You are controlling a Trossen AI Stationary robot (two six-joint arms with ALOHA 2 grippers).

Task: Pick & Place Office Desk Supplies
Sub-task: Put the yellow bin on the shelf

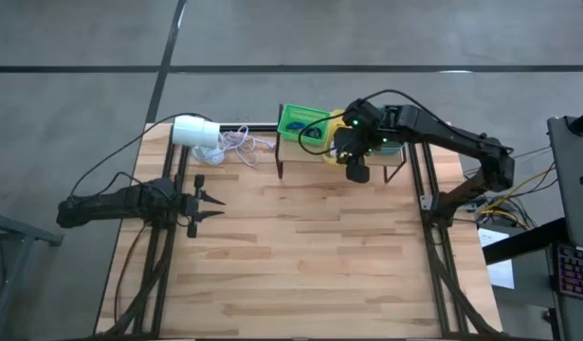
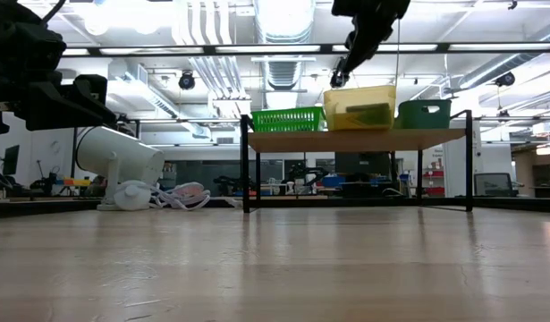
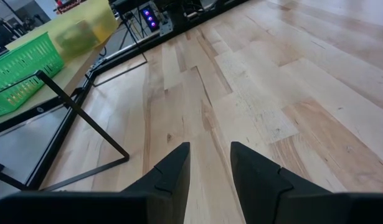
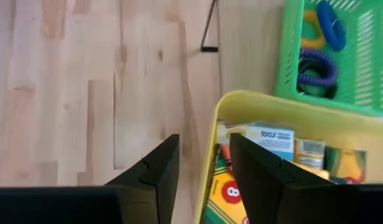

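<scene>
A small raised shelf (image 1: 343,159) is set along the far edge of the table (image 1: 310,256), and three bins are lined up on it: a green basket (image 1: 300,121), a yellow bin (image 2: 359,107) in the middle and a darker green bin (image 2: 424,114) at the right end. The supplies are kept in these bins, presumably so that they can be lifted out over the rims. In the right wrist view, rubber-band loops (image 4: 320,67) in purple, blue and yellow are seen inside the green basket, and crayon boxes (image 4: 266,162) are packed in the yellow bin.

The right end effector (image 4: 202,165) is held above the shelf, over the near rim of the yellow bin, with its fingers parted by a narrow gap and nothing pinched between them. Its position straddling the rim suggests that either a reach into the bin or a withdrawal is under way; which one cannot be told.

The left end effector (image 3: 210,171) is parked low over the left side of the table, well apart from the shelf, its fingers slightly spread and empty.

A white cylinder (image 1: 194,131) with a thin cord (image 1: 236,144) lies beside the shelf's left end. The wide wooden surface in front of the shelf offers ample room for setting things down; the bin walls and the shelf's front edge are the only obstacles to be cleared.
</scene>
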